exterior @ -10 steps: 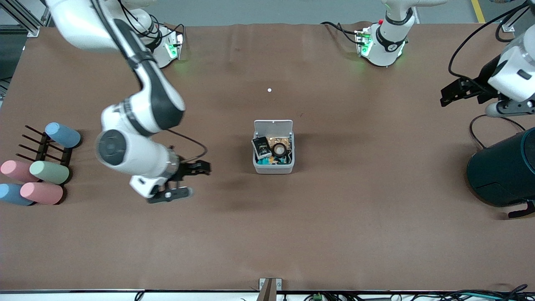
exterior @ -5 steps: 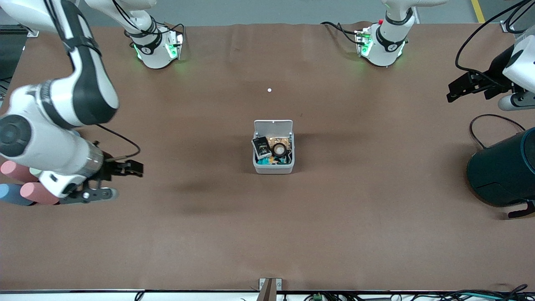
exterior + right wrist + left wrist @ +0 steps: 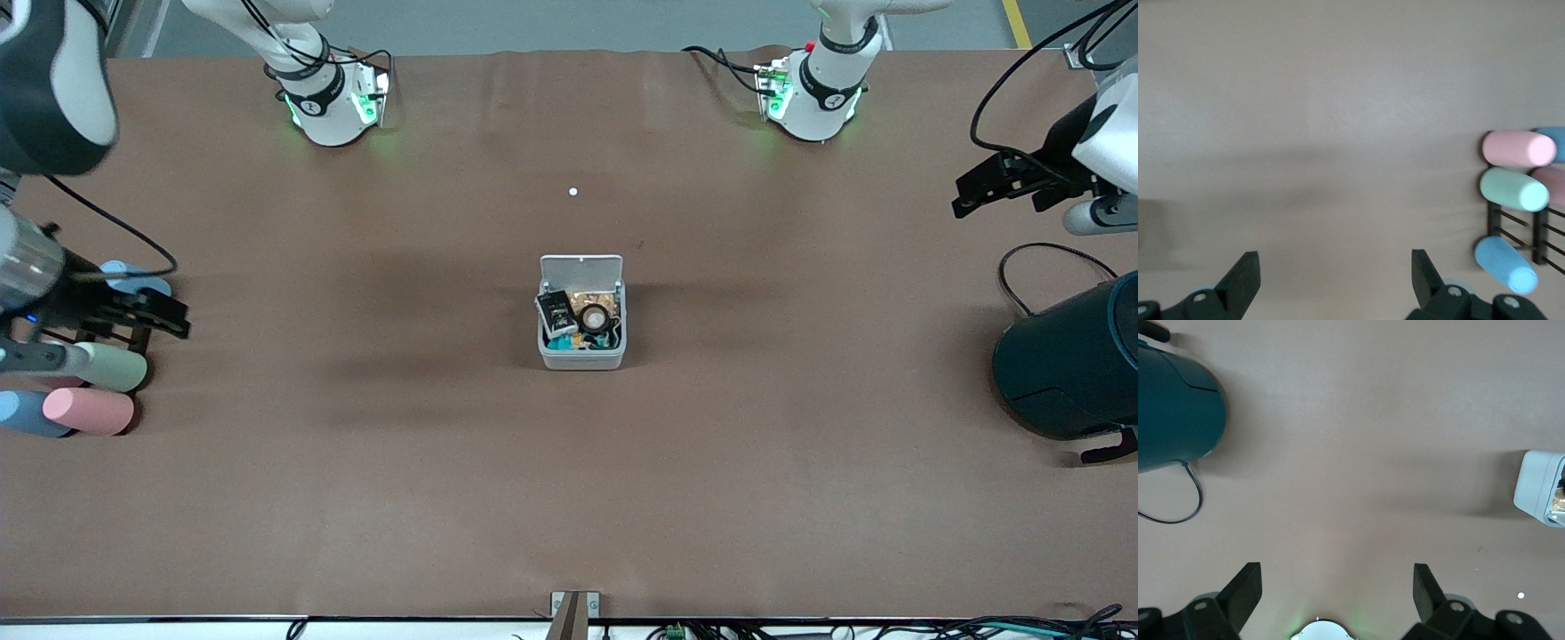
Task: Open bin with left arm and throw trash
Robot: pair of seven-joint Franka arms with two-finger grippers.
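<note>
At the middle of the table [image 3: 444,498] stands the bin [image 3: 582,356], its lid [image 3: 581,267] raised and leaning toward the robots' bases. Inside it lies the trash: a foil wrapper [image 3: 556,311] and a small black ring [image 3: 594,316] with a pale centre, touching each other, with some teal scraps under them. Both grippers are well apart from the bin, one at each end of the table.

Toward the right arm's end, the right gripper [image 3: 142,324] hangs over a black rack [image 3: 98,316] with pastel cylinders [image 3: 89,411]. Its fingers stand wide apart and hold nothing; in the right wrist view the two black fingers [image 3: 1245,280] show only bare table between them. The right arm bends down from above that end.

Toward the left arm's end, the left gripper [image 3: 978,187] hangs over bare table, to one side of a big dark teal cylinder [image 3: 1067,364]. Its fingers are also spread wide and empty. The left arm's forearm lies about level, with the fingers pointing down at the table. A small white dot [image 3: 573,191] lies on the table between the bin and the bases.
</note>
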